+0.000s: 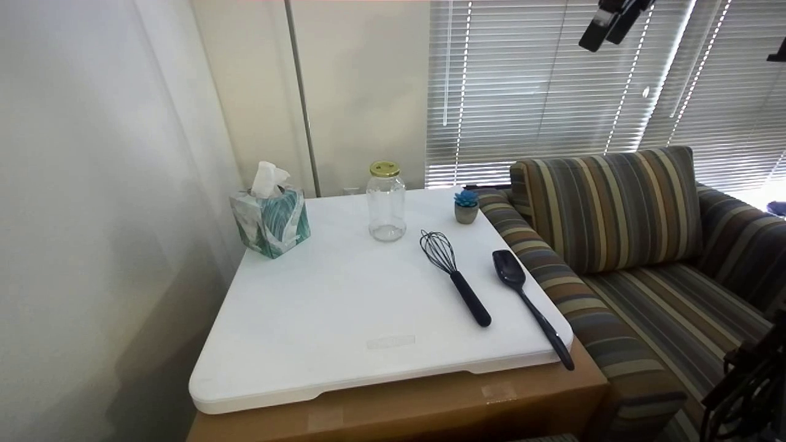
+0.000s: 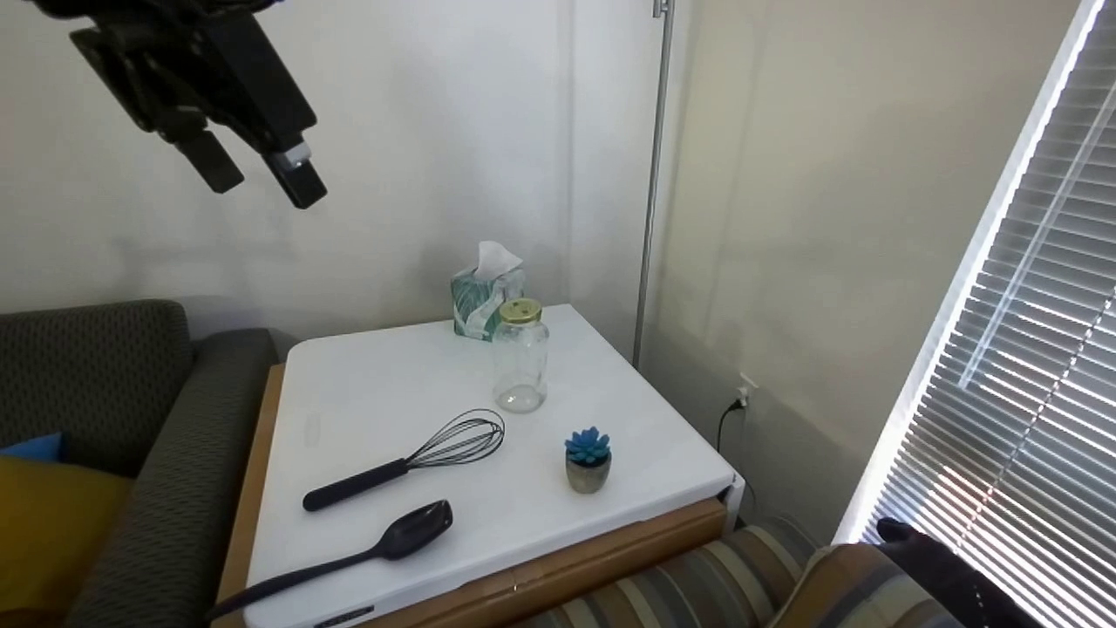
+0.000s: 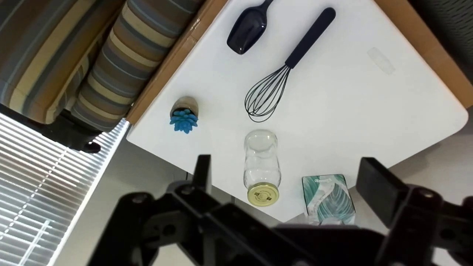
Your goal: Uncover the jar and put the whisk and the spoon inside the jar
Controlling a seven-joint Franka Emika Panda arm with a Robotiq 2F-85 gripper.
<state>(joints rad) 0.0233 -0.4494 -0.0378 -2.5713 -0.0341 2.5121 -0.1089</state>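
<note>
Jar [image 1: 387, 205] upright on white tabletop [image 1: 319, 313], set in from the edge that has the tissue box [image 1: 273, 221] near one corner and the potted succulent [image 1: 466, 212] near the other; pale yellow-green lid [image 3: 263, 194] seated on its mouth. Whisk [image 1: 460, 285] lying flat in the half toward the striped armchair [image 1: 605, 215], wire loops to the jar's side, handle toward the opposite edge. Spoon [image 1: 514, 277] beside it, apart, nearer the armchair-side edge — head on the tabletop, handle tip out past the corner at the far end from the succulent. Gripper [image 2: 268, 187] raised, well apart from jar, whisk and spoon — jaws wide, fingers [image 3: 377, 190] standing far from each other in the wrist view.
</note>
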